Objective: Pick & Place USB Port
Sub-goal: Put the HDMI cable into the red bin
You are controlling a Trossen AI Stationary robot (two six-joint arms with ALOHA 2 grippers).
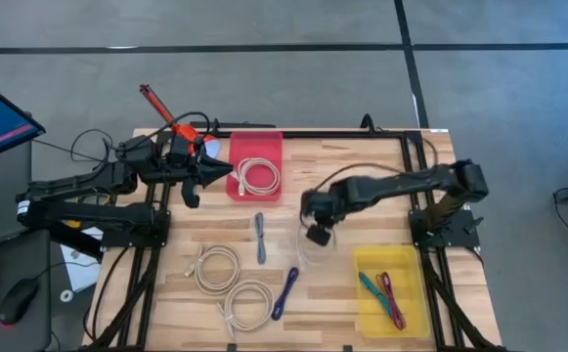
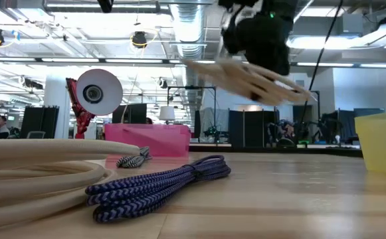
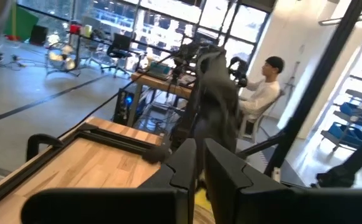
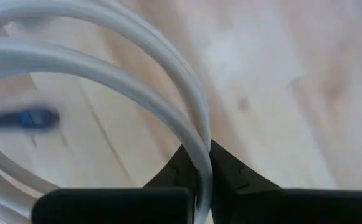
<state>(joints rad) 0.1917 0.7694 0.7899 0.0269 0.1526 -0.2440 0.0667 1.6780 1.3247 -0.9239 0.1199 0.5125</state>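
Note:
My right gripper (image 1: 317, 235) hangs over the middle of the table, shut on a white coiled USB cable (image 2: 246, 76), which is off the wood and tilted. In the right wrist view the cable's loops (image 4: 106, 68) curve away from the fingers. My left gripper (image 1: 215, 172) waits shut and level beside the pink bin (image 1: 254, 142), holding nothing. That bin has one white coil (image 1: 258, 176) lying in it. Two more white coils (image 1: 215, 266) (image 1: 247, 303) lie flat on the table near its front. My right gripper pinches the white coil's strands (image 4: 200, 163) between its two fingers (image 4: 232, 175), at one spot on the loop's rim. The fingers come steeply from above. The coil is lifted clear of the table and hangs tilted below the fingers.
A grey braided cable (image 1: 260, 238) and a blue braided cable (image 1: 285, 291) lie near the table's middle. At the front right stands a yellow bin (image 1: 391, 259) holding green and red cables. A red desk lamp stands at the far left corner.

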